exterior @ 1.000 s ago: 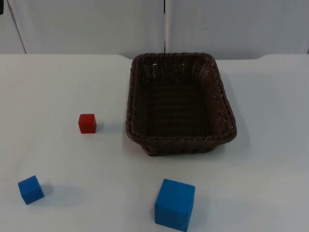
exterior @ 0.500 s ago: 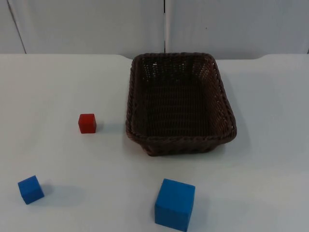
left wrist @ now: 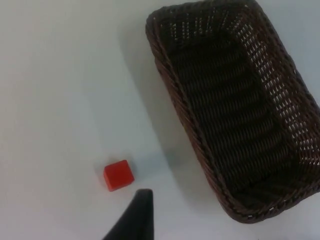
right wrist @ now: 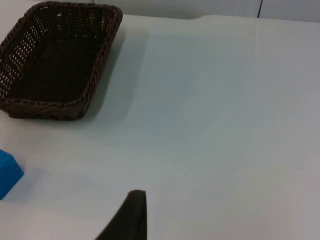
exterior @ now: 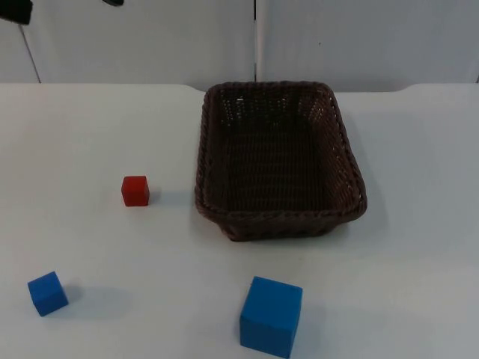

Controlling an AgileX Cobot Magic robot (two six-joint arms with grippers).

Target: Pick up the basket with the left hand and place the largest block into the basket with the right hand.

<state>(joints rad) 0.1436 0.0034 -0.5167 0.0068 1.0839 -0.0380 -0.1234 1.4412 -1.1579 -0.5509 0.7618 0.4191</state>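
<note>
Basket (exterior: 281, 161) sits empty on table (exterior: 419, 224), unlifted; big blue block (exterior: 271, 315) just in front awaits the right gripper; red block (exterior: 135, 191), small blue block (exterior: 48, 293) left; finger states indeterminable.

Empty brown basket (exterior: 281, 161) upright; large blue block (exterior: 271, 315) in front.

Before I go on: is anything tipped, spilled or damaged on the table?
Nothing stands out. The basket sits upright and empty on the table; the large blue block, small blue block and red block rest flat, apart from it.
</note>
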